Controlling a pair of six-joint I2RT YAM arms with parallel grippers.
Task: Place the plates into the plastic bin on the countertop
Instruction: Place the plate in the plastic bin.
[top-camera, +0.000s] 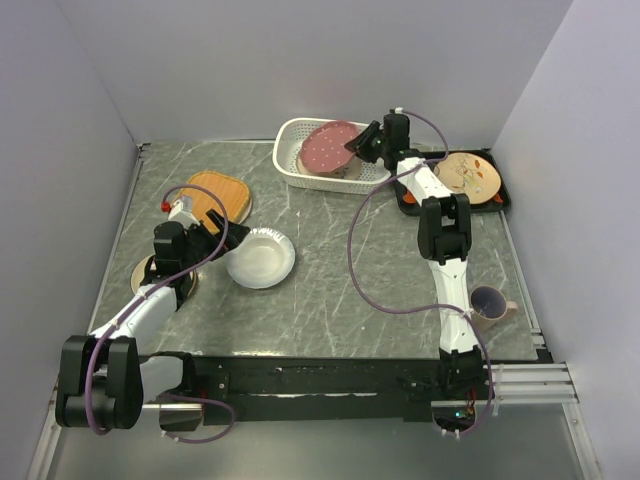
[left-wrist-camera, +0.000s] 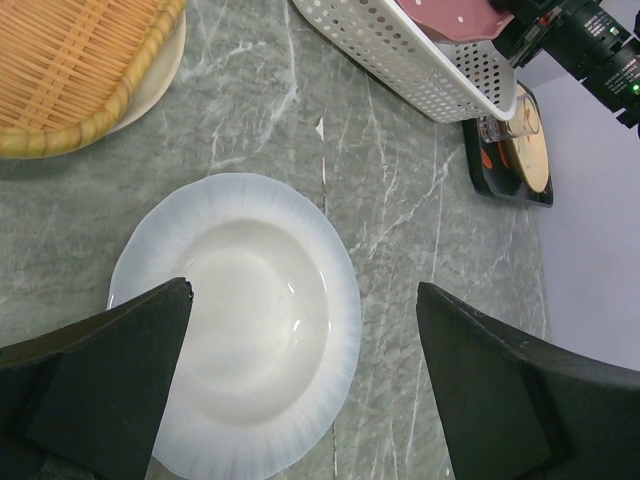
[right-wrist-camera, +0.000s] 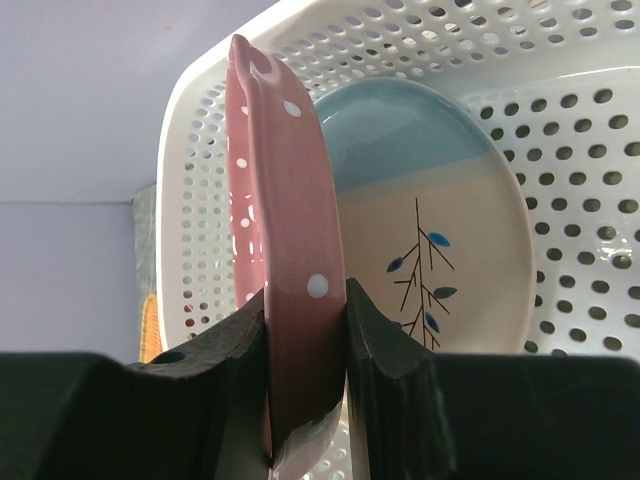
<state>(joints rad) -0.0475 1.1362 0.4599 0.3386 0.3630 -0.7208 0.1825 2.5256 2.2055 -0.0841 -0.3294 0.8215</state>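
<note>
Right jaws: clenched on the rim of the speckled pink plate (right-wrist-camera: 285, 250), one finger on each face.
Pink plate: held tilted on edge over the plastic bin (top-camera: 300, 172).
Bin contents: the pale blue-cream sprig plate (right-wrist-camera: 430, 200) lies on the bottom.
Left jaws: released, spread wide above the white plate (left-wrist-camera: 250, 320), grasping nothing.
White plate: flat on the worktop (top-camera: 330, 280), near the orange plate (top-camera: 220, 195).
Tan plate (top-camera: 140, 268): partly hidden under the left arm.
Bin position: far side of the worktop, just beside the black tray (top-camera: 503, 200) bearing a cream plate (top-camera: 470, 172).
</note>
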